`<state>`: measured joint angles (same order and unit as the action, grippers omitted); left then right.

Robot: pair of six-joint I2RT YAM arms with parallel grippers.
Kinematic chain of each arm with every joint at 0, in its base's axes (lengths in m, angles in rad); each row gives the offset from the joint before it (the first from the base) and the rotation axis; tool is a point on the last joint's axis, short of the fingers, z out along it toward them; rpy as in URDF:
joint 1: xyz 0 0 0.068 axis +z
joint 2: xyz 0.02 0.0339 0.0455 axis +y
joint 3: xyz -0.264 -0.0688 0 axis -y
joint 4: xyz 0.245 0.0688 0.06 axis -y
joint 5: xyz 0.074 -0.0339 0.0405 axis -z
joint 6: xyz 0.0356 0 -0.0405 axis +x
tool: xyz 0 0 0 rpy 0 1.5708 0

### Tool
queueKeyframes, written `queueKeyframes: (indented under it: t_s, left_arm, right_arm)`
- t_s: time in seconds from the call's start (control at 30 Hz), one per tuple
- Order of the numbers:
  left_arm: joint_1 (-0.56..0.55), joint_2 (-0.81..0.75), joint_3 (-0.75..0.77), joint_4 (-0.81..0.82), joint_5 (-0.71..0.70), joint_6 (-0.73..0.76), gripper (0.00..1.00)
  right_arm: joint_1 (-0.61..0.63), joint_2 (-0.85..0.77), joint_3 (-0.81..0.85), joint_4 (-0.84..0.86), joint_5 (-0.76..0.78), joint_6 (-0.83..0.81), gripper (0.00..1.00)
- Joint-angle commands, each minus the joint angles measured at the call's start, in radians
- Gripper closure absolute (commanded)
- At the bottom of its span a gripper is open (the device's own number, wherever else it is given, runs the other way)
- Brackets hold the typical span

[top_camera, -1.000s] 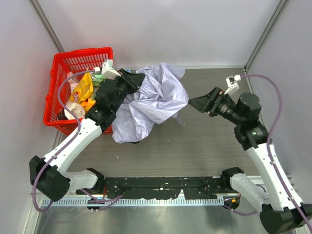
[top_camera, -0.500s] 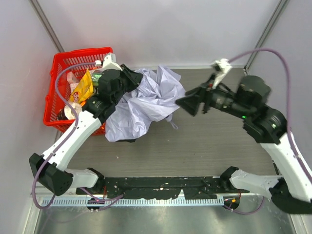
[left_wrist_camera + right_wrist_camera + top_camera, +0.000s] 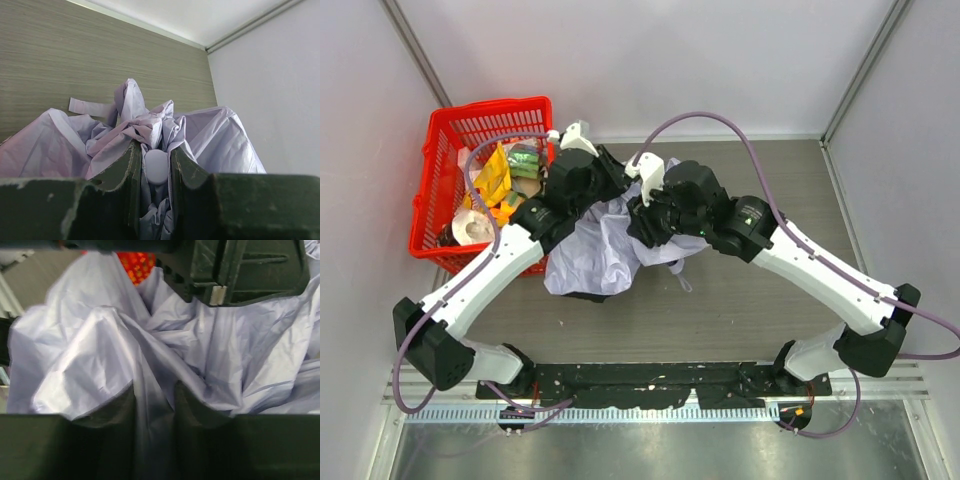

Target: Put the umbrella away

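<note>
The umbrella (image 3: 605,255) is held up as a crumpled bunch of pale fabric above the table (image 3: 770,300), a little toward 9 o'clock from the centre in the overhead view. Its 9 o'clock edge is pressed against the red basket (image 3: 490,106), which is already filled with packets.

In its own wrist view the left gripper (image 3: 155,150) is seen nearly closed, with a bunched fold of canopy pinched between the fingers. The right gripper (image 3: 154,387) is likewise closed down on a ridge of fabric, reached from the 3 o'clock side. The two grips sit close together near the top of the bunch.

The step in hand is judged to be gathering the loose canopy so that the umbrella can be bundled and stowed. Both pinches are best held firmly, since thin, slippery cloth is easily lost. The folds should be drawn inward and together rather than pulled apart, so that the fabric is not strained. The shaft and handle are hidden beneath the cloth and cannot be located. The loose strap (image 3: 89,106) at 10 o'clock in the left wrist view should be kept from snagging.
</note>
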<state>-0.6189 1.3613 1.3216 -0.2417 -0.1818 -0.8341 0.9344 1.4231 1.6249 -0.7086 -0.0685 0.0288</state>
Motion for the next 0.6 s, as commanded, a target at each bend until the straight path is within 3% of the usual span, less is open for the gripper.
queueKeyframes:
  t_s: [0.0,0.07,0.17,0.3,0.37,0.47,0.57]
  left_arm:
    - [-0.004,-0.054,-0.031,0.194,0.09,-0.008,1.0]
    - [-0.004,-0.083,-0.099,0.322,0.136,-0.014,1.0]
    - [-0.002,-0.122,-0.186,0.461,0.209,-0.03,1.0]
    - [-0.004,-0.12,-0.222,0.555,0.315,-0.042,1.0]
    - [-0.004,-0.116,-0.226,0.568,0.347,-0.028,1.0]
    - [-0.002,-0.125,-0.236,0.565,0.337,0.01,1.0]
    - [-0.001,-0.123,-0.229,0.553,0.335,0.065,1.0]
  right_arm:
    - [-0.005,-0.055,-0.065,0.126,0.186,-0.03,0.85]
    - [-0.02,-0.049,-0.077,0.135,0.196,-0.029,1.0]
    - [-0.072,-0.046,-0.1,0.149,0.282,0.025,1.0]
    - [-0.117,-0.067,-0.132,0.175,0.257,0.083,1.0]
    - [-0.118,-0.067,-0.11,0.132,0.253,0.097,0.94]
    - [-0.117,-0.081,-0.088,0.019,0.123,0.102,0.68]
    - [-0.117,-0.168,-0.103,-0.035,0.084,0.134,0.5]
